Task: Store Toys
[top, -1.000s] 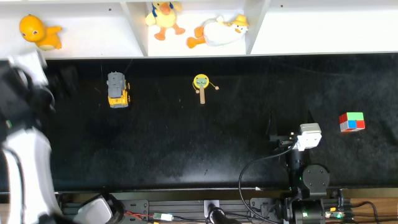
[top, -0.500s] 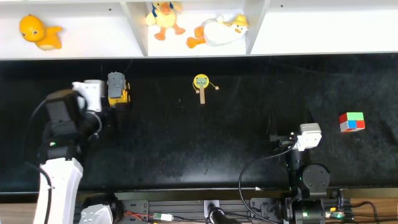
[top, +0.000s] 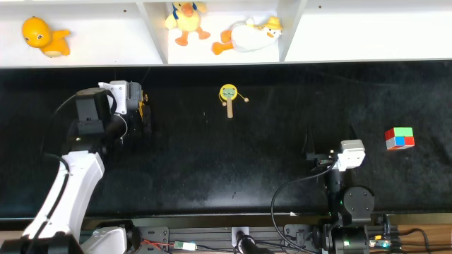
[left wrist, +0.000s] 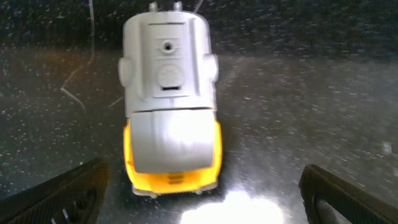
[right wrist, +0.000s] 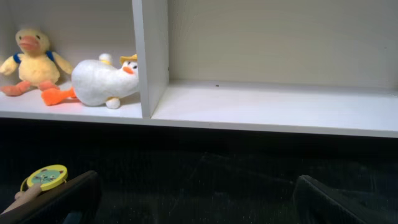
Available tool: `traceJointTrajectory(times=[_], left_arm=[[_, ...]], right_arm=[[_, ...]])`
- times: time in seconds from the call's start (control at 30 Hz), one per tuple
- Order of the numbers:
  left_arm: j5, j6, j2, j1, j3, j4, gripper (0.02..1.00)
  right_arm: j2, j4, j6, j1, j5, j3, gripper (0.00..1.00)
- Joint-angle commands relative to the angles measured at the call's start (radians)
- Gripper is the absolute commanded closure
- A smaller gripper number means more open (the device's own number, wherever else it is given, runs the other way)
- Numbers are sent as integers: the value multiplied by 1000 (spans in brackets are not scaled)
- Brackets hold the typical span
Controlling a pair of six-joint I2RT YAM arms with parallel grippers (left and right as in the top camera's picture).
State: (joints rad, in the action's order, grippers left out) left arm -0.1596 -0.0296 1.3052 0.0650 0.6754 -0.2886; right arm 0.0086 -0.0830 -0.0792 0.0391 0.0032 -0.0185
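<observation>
- My left claw (left wrist: 202,206) is spread wide and pinches nothing. One finger (left wrist: 59,196) stands off each side of the toy truck (left wrist: 169,106), and neither touches it.
- The truck sits on the black tabletop (top: 282,183) at the left, near the front edge of the white shelf (top: 159,42). From above, my wrist covers part of it.
- Its long axis runs straight away from my wrist camera, toward the shelf. The yellow end is nearest me and the grey end farthest.
- That lie suits me: my fingers span the short way across the truck, so as I judge it, closing would bring them onto its two long flanks.
- The truck is centred in the gap, perhaps a touch toward one finger. Only its yellow end has reached the level of my fingertips, so I judge I must go farther forward and down before I squeeze.
- My right claw (right wrist: 199,208) is also spread and holds nothing. It is parked well above the right side of the table, well apart from the truck, so this pick falls to my left arm.
- My right claw faces the shelf's bare right compartment (right wrist: 280,106).
- The round rattle (top: 228,94) and the colour cube (top: 399,138) lie on the table, not yet stored.
</observation>
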Motion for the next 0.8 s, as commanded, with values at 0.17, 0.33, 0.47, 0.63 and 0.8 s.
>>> traceJointTrajectory(times=[0.17, 0.33, 0.47, 0.63, 0.8], left_arm=[[95, -20, 75, -4, 0, 79, 36], [118, -21, 83, -4, 0, 97, 84], [140, -20, 83, -3, 0, 120, 189], [144, -16, 83, -4, 0, 137, 364], [140, -17, 83, -4, 0, 135, 509]], right_arm=[[-3, 5, -3, 0, -11, 13, 5], [-3, 5, -3, 0, -10, 13, 5], [-3, 5, -3, 0, -11, 13, 5], [-3, 5, -3, 0, -10, 13, 7], [-3, 5, -3, 0, -10, 13, 5]])
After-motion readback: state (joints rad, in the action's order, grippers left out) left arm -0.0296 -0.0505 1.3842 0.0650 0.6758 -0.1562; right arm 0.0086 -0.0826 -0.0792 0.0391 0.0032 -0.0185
